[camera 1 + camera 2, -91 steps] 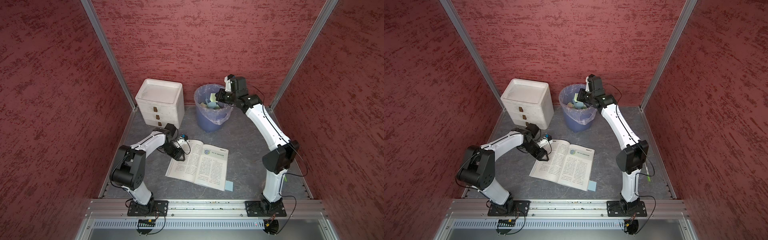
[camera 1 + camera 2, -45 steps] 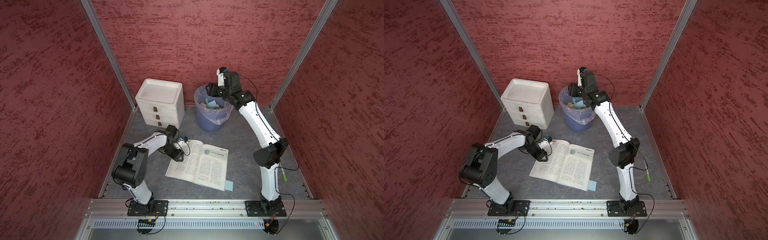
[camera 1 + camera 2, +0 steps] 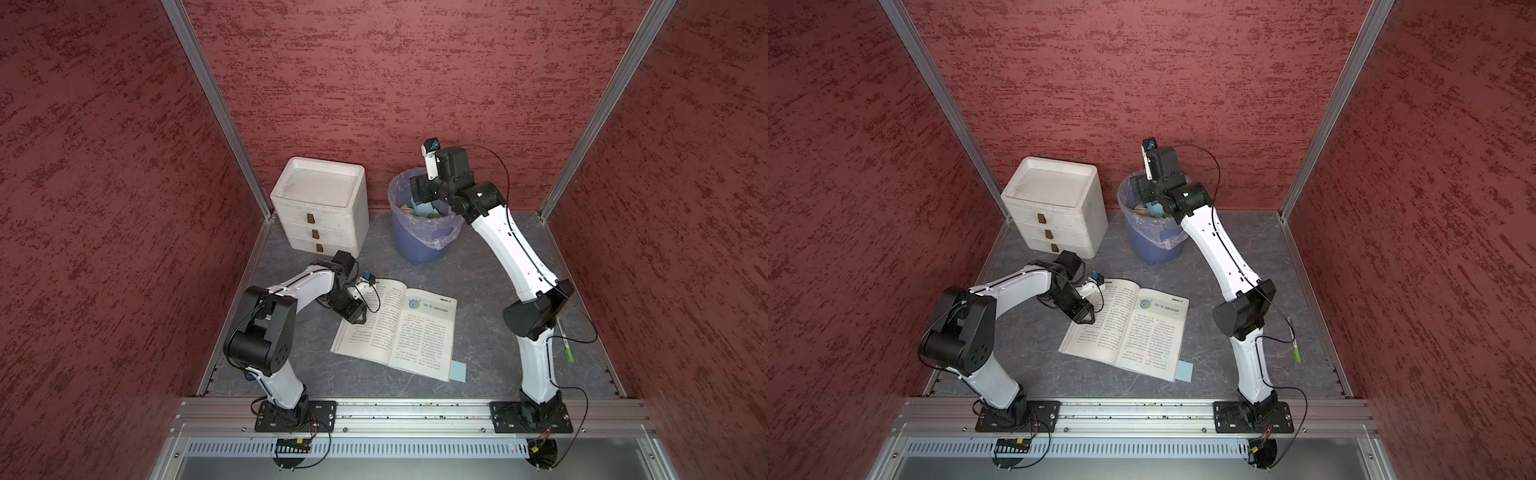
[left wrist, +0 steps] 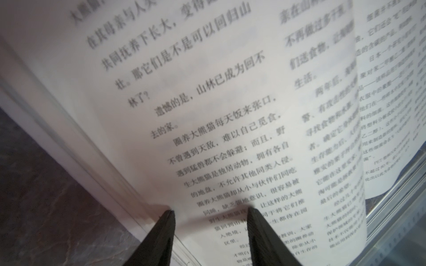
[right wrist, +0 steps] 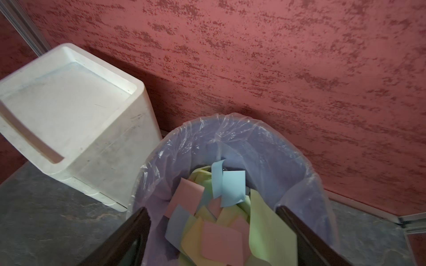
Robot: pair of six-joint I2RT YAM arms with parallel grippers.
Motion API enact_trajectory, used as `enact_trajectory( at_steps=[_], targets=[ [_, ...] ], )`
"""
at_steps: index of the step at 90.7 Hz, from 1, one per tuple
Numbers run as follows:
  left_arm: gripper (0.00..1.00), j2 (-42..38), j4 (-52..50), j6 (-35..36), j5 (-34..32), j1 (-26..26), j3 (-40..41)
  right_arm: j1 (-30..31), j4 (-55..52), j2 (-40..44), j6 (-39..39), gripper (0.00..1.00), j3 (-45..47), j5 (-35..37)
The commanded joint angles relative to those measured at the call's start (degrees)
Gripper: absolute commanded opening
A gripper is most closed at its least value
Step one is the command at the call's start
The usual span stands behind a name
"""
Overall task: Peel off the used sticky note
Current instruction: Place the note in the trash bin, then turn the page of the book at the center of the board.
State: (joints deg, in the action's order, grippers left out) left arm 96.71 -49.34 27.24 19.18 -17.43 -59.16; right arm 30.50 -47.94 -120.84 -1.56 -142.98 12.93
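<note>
One blue note [image 3: 459, 371] pokes from under the open book [image 3: 419, 332] at its five o'clock corner, nearest us. At the book's ten o'clock the left gripper [image 4: 211, 210] rests half-parted jaws on the page [image 4: 207, 115], gripping nothing; it seems to pin it flat. Farther back, at twelve o'clock on the table [image 3: 478, 316], the right gripper [image 5: 211, 208] hangs over the bin [image 3: 415, 245], jaws wide, a yellow-green note still clinging to one finger. We judge the peeled sticky note [image 5: 232, 188] still hangs above the other notes [image 5: 221, 239] inside, so that part isn't done; the near note may remain.
</note>
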Motion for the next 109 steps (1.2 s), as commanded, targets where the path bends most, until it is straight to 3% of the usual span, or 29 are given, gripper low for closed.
enact_trajectory(
  at_steps=[1,12,34,51,62,70,77,86,96,109],
  targets=[
    [0.53,-0.1,0.8,-0.4,-0.1,-0.3,0.5,1.3,-1.3,-0.6,-3.7,0.94,-2.2,4.4],
    [0.52,0.3,1.0,-1.0,0.0,-0.4,0.1,2.8,-2.6,-2.1,-8.1,0.96,-4.0,8.1],
    [0.52,0.4,1.1,-1.6,-0.3,-0.5,-0.2,5.4,8.2,0.4,-16.8,0.98,6.4,16.2],
    [0.52,0.4,1.3,-1.6,-0.3,-0.6,0.0,5.4,10.6,2.0,-12.2,0.98,7.5,16.8],
    [0.52,0.5,1.5,-1.7,-0.4,-0.5,0.2,3.5,10.1,5.7,-0.8,0.99,8.7,4.2],
    [0.52,0.6,1.5,-1.8,-0.5,-0.6,0.1,3.4,4.1,1.1,1.1,0.99,0.2,12.1],
    [0.51,0.3,1.5,-1.7,-0.3,-0.5,0.2,3.6,-2.5,0.0,1.7,0.99,-3.9,11.5],
    [0.51,-0.1,1.7,-1.5,-0.3,-0.5,0.6,4.0,2.2,9.3,6.6,0.98,8.4,8.8],
    [0.51,-0.3,2.1,-1.6,-0.3,-0.4,1.2,4.3,1.9,20.5,17.3,0.98,21.2,6.9],
    [0.50,-0.6,2.5,-1.5,-0.1,-0.4,2.0,5.8,1.0,35.7,29.5,0.98,45.9,2.5]
  ],
)
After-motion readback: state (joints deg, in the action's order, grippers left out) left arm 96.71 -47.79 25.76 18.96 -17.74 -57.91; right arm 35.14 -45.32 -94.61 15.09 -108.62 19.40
